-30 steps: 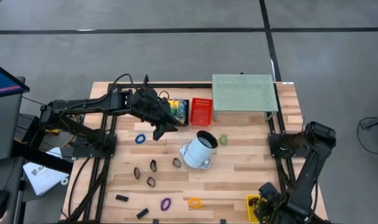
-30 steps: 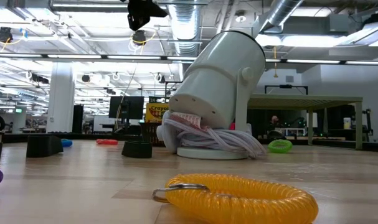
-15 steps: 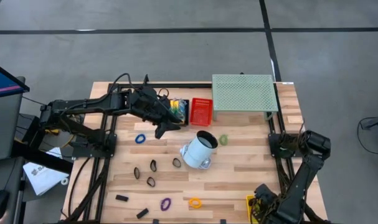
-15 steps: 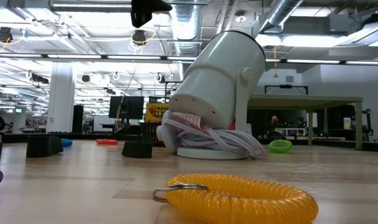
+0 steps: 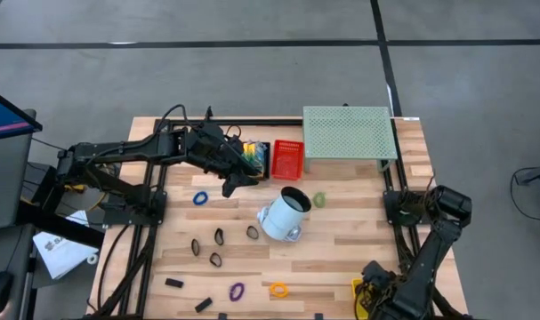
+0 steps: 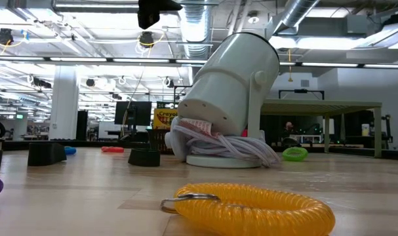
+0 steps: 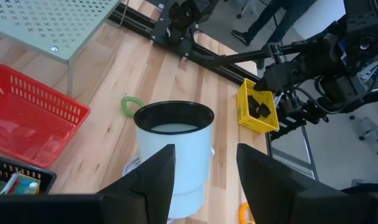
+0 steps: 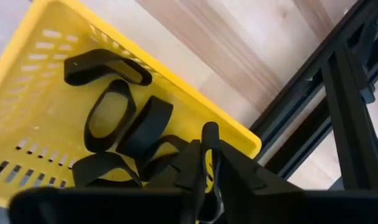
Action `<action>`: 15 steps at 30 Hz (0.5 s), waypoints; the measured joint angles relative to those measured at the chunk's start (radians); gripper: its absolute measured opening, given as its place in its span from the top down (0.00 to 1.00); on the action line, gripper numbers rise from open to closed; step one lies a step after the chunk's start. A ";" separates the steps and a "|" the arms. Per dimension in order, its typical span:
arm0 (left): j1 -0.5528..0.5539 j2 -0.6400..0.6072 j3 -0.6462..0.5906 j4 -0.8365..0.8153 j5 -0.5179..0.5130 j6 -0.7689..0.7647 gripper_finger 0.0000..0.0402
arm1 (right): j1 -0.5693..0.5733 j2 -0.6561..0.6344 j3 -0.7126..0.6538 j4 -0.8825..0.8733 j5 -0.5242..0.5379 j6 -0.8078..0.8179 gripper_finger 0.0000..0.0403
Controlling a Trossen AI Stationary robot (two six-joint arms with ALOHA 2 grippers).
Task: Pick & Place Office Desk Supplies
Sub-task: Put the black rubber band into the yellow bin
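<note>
My left gripper [image 7: 207, 180] is open and holds nothing; it hovers above the table by the black basket [image 5: 253, 156] that holds yellow-green crayon boxes. My right gripper [image 8: 210, 158] is down inside the yellow basket [image 8: 58, 62] at the near right corner [image 5: 366, 295], starting to open around a black band [image 8: 208, 132]. Several more black bands [image 8: 123, 118] lie on the basket floor. Loose on the table lie a blue ring [image 5: 200, 197], a green ring [image 5: 319, 200], black rings [image 5: 218, 236], a purple ring [image 5: 237, 291], an orange coil ring [image 6: 251, 206] and black clips [image 5: 173, 284]. My right gripper has a thin black band between its two fingers, at an arc of the loop [image 8: 208, 132] that shows just past the fingertips. The fingers point down into the yellow basket from above. The rest of the band is hidden behind the fingers.
A white cylinder [image 5: 285, 213] stands tilted on its base mid-table, with a white cord bundled under it [image 6: 218, 141]. A red basket [image 5: 287, 158] and a green perforated stand [image 5: 348, 133] sit along the far edge. Black frame rails [image 8: 338, 93] run beside the yellow basket.
The right arm has folded, its elbow drawing toward the table's near edge while its gripper stays over the yellow basket. The left gripper has shifted only slightly above the black basket.
</note>
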 joint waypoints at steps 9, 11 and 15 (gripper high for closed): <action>0.000 0.000 0.000 -0.001 0.000 0.000 0.58 | 0.000 0.000 0.000 -0.003 -0.021 -0.003 0.74; 0.000 0.000 0.000 -0.001 0.001 0.000 0.58 | 0.001 -0.001 0.000 0.014 -0.027 -0.003 0.71; 0.000 0.000 0.000 -0.001 0.001 -0.001 0.58 | 0.007 -0.003 0.003 0.052 -0.036 -0.002 0.63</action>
